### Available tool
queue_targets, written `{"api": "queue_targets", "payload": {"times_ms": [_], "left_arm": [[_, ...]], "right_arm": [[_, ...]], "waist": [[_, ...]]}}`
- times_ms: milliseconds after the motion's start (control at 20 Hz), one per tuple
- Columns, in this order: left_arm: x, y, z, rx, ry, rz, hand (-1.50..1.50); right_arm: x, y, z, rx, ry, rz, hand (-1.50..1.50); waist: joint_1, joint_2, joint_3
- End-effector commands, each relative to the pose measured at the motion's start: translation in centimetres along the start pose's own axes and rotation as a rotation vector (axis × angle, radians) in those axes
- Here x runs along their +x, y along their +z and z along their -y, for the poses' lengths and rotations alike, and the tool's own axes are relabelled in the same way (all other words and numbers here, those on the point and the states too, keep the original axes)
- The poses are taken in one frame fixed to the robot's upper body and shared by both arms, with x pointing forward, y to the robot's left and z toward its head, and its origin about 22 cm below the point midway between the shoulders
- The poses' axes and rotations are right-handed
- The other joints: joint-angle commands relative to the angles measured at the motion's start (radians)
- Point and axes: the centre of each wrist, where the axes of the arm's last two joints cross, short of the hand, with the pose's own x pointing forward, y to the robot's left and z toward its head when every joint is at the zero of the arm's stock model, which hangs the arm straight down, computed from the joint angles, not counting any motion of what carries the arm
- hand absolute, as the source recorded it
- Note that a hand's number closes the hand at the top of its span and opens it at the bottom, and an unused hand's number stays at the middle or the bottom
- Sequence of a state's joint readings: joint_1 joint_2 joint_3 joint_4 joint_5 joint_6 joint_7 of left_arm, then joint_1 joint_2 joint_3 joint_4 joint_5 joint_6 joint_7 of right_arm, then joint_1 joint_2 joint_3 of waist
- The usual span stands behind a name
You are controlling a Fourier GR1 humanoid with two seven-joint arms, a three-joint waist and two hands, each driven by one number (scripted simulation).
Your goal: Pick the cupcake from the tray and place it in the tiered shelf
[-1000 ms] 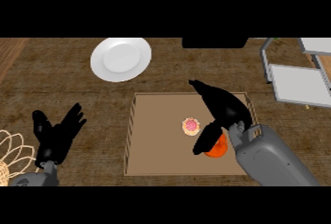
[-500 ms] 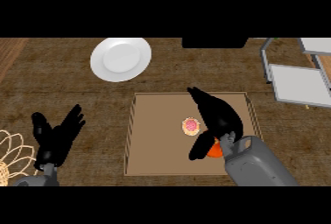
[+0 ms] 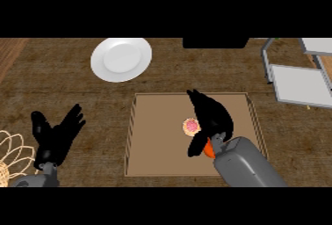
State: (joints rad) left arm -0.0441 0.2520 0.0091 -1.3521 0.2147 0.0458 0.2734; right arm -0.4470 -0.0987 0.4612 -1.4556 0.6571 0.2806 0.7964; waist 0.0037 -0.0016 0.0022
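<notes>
in the head view, your right hand [image 3: 209, 115] is hovering over the tray [image 3: 156, 162], fingers stretched straight toward the tray's far edge and the thumb hanging down toward you, so it is wide and holding nothing. the cupcake [image 3: 191, 126] is sitting on the tray floor, just beside the hand's left edge, partly covered by it; you cannot tell whether they are touching. an orange thing [image 3: 209, 150] is peeking out beside the grey forearm. your left hand [image 3: 57, 134] is resting at the lower left, fingers up and spread, beside a wire basket [image 3: 12, 154]. the tiered shelf [image 3: 298, 79] is standing at the upper right, well apart from the tray, and a white plate [image 3: 120, 58] is lying beyond the tray.
</notes>
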Motion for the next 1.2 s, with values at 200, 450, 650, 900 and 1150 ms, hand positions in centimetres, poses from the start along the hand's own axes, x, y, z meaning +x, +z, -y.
{"api": "queue_targets", "payload": {"times_ms": [200, 450, 650, 900, 1150], "left_arm": [[-0.3, -1.3, -0.3, 0.002, -0.01, -0.018, 0.0], [0.6, -1.2, -0.1, 0.008, -0.007, -0.01, 0.0], [-0.4, 0.6, -0.4, -0.014, -0.018, -0.015, 0.0], [-0.3, -0.6, 2.0, -0.022, -0.01, -0.007, 0.0], [-0.1, -0.4, -0.2, -0.014, -0.005, -0.02, 0.0]], "right_arm": [[1.1, -1.9, -3.3, -0.053, 0.002, 0.021, -1.5], [-1.4, -3.9, -2.2, -0.038, -0.011, 0.046, -1.5], [-1.7, -4.1, -2.9, -0.035, -0.015, 0.064, -1.5], [-0.4, -4.8, -5.2, 0.184, 0.301, 0.141, 1.5], [-0.6, -4.6, -5.4, 0.112, 0.082, 0.225, 1.5]], "waist": [[0.0, 0.003, -0.002], [-0.001, 0.003, -0.002], [0.001, 0.001, -0.002], [0.016, 0.008, -0.003], [0.0, 0.002, -0.002]]}}
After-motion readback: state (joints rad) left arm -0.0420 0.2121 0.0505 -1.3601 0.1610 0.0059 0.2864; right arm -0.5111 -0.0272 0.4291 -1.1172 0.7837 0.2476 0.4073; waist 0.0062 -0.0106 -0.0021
